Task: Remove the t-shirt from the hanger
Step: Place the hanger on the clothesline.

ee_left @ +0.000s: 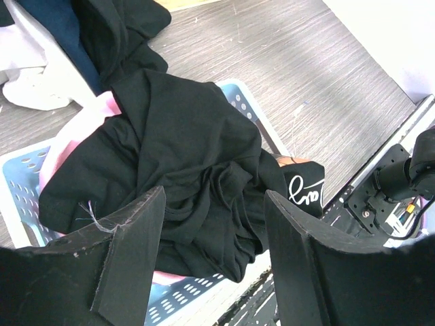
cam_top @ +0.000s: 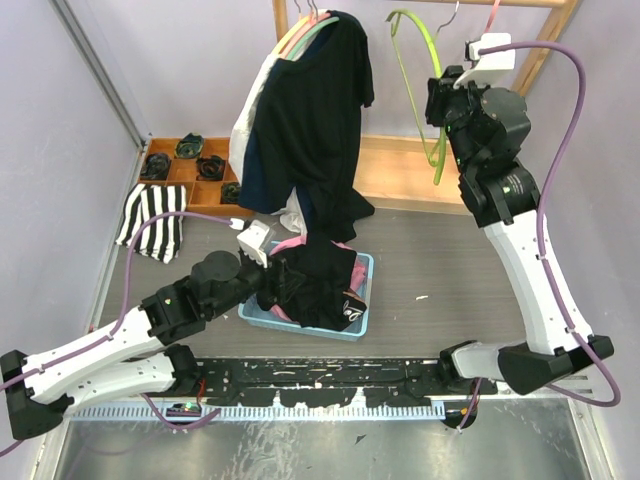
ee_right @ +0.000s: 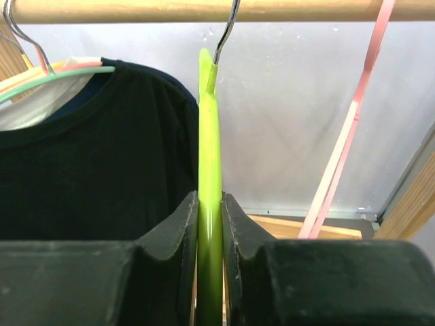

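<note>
The left end effector (ee_left: 214,204) hangs open, its fingers spread above the black t-shirt (ee_left: 177,149). The t-shirt lies crumpled in the blue basket (ee_left: 20,173) on the table (ee_left: 306,61), on top of a pink cloth (ee_left: 64,139). The right end effector (ee_right: 209,204) is closed on the bare green hanger (ee_right: 209,129), which hooks on the wooden rail (ee_right: 136,9). In the top view, the other hanging garments (cam_top: 300,130) are at 9 o'clock from that hanger.
</note>
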Motion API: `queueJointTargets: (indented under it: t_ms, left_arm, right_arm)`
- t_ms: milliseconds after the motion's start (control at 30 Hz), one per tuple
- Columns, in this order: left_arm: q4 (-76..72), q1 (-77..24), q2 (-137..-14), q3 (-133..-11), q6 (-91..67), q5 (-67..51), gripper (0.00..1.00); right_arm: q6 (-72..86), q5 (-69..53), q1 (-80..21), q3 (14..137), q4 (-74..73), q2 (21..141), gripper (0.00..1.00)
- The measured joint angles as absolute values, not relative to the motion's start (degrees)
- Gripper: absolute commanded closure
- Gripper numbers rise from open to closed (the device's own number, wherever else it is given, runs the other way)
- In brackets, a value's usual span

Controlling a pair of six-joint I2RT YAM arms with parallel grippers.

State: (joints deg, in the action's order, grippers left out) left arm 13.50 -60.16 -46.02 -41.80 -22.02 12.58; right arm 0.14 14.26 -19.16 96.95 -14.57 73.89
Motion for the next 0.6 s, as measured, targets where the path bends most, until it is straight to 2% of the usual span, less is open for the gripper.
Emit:
queueJointTargets:
  t_ms: [600]
  left_arm:
    - [12.7, -60.2, -45.9, -41.8, -21.5, 13.4, 0.33]
  right_arm:
    - [3.6, 10.3, -15.2, 106.3, -14.6, 82.9, 1.00]
